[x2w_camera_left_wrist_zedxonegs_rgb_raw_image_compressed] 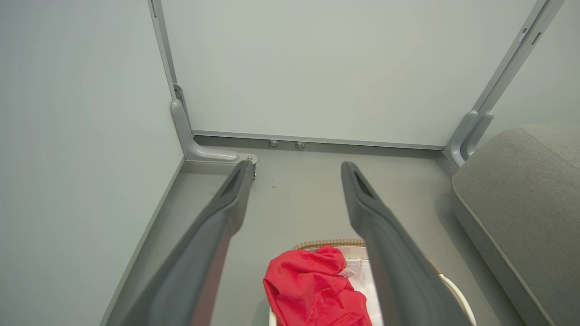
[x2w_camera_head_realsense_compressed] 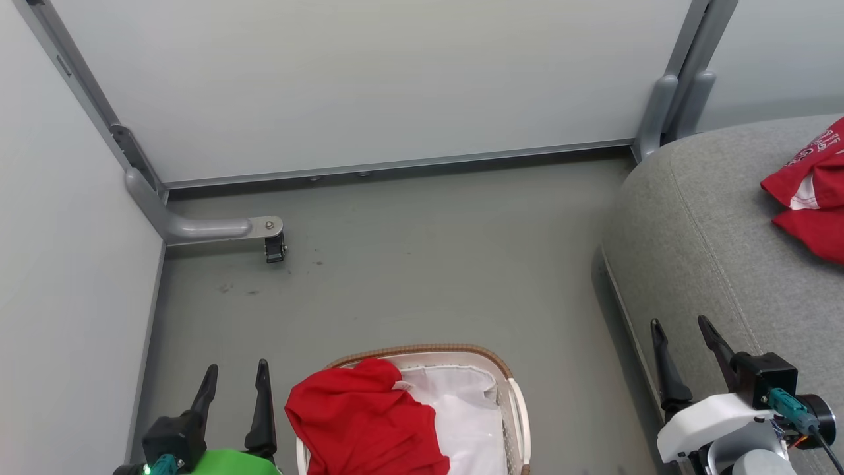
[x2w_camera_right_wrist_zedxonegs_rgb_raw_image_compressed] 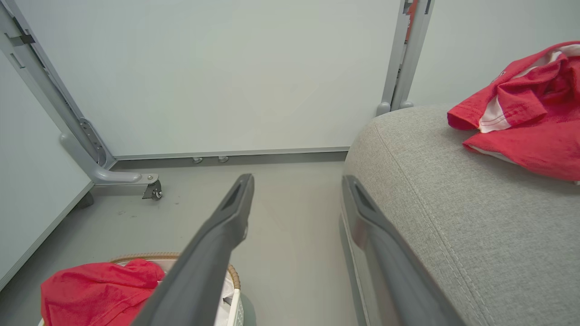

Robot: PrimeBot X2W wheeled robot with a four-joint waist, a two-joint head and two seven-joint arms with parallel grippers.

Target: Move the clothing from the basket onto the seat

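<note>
beside left jaws | clothing point(x2w_camera_head_realsense_compressed: 366, 415) in basket point(x2w_camera_head_realsense_compressed: 511, 402) | jaws spread, empty

The basket point(x2w_camera_head_realsense_compressed: 428, 347) runs off the bottom edge.

Grey floor point(x2w_camera_head_realsense_compressed: 428, 264), on which basket point(x2w_camera_head_realsense_compressed: 422, 348) and seat point(x2w_camera_head_realsense_compressed: 699, 231) are stood; clothing point(x2w_camera_head_realsense_compressed: 814, 224) is laid on the seat.
</note>
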